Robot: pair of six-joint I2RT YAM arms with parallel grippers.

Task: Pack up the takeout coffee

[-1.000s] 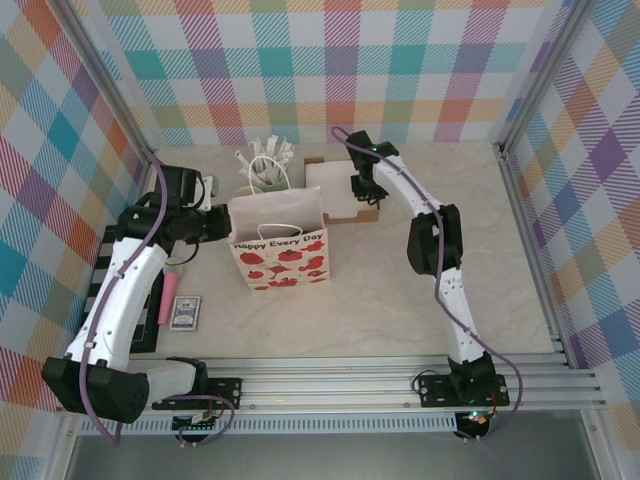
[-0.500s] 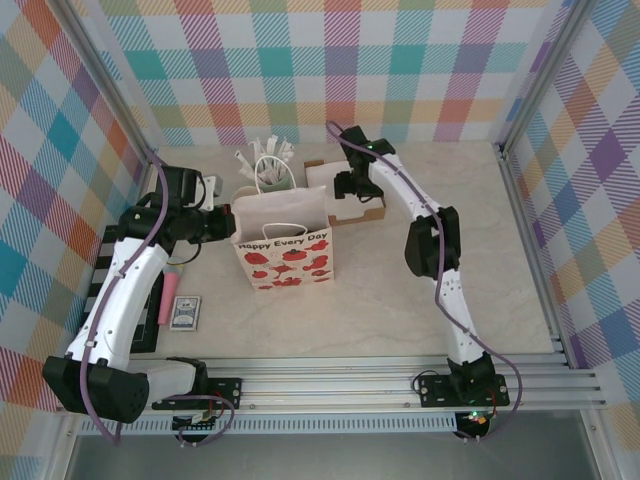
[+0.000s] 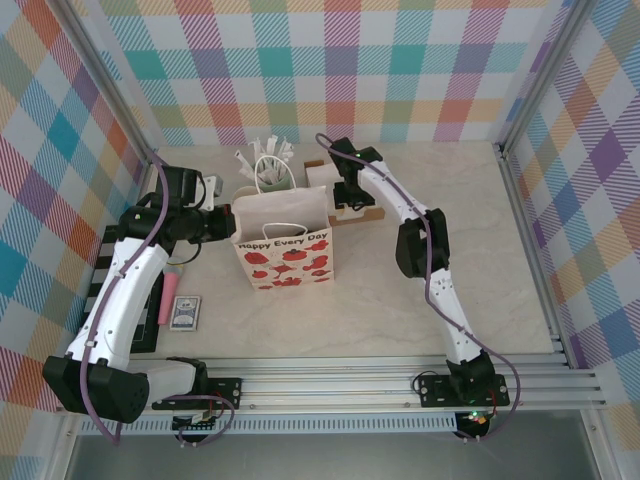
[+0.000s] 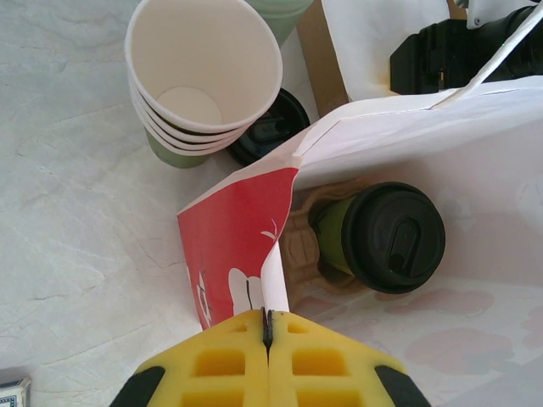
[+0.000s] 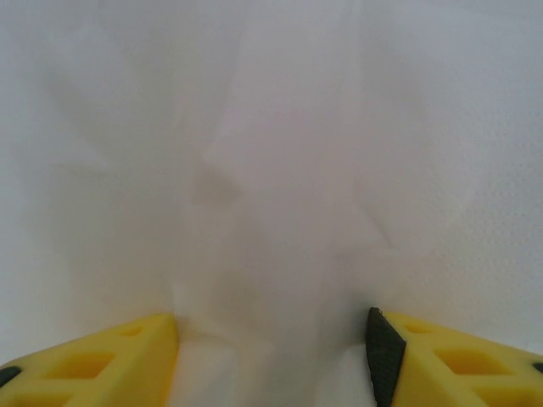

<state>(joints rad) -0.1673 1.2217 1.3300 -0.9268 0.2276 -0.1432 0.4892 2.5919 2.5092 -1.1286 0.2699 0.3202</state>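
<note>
As left pincer (image 4: pixel 267 326) clamps bag (image 4: pixel 233 229), coffee (image 4: pixel 392 237) (lidded) sits inside.

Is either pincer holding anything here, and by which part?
The left pincer is shut on the paper bag, pinching its top rim near a corner. The right pincer stands open, gripping nothing visible.

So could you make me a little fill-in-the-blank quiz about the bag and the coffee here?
1. The takeout coffee standing inside the paper bag has a lid coloured ____.
2. The print on the bag reads "Happy Every ____".
3. The left gripper is shut on the bag's rim, while the right gripper has its jaws ____.

Missing words: black; Day; open.
</note>
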